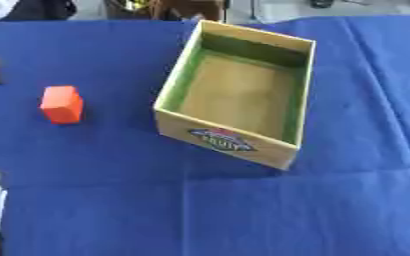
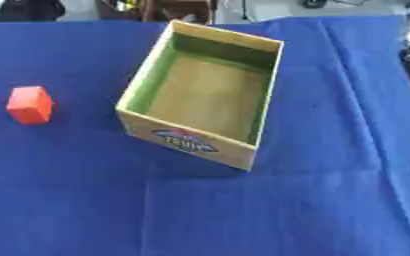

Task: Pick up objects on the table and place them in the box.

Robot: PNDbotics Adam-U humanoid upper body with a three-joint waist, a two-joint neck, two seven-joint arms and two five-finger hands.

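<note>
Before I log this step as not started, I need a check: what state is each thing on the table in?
Orange block: upright on the blue cloth, left of the box, apart from it, not held.
Box: open-topped, nothing visible inside, set askew on the cloth.
Blue cloth: spread over the table, creased.
Hands: fingers not discernible in either view.

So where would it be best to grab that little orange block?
Probably from above, with thumb and fingers closing on two opposite upright sides of the orange block. It stands alone on the blue cloth, apart from the box, so nothing crowds its sides.
</note>
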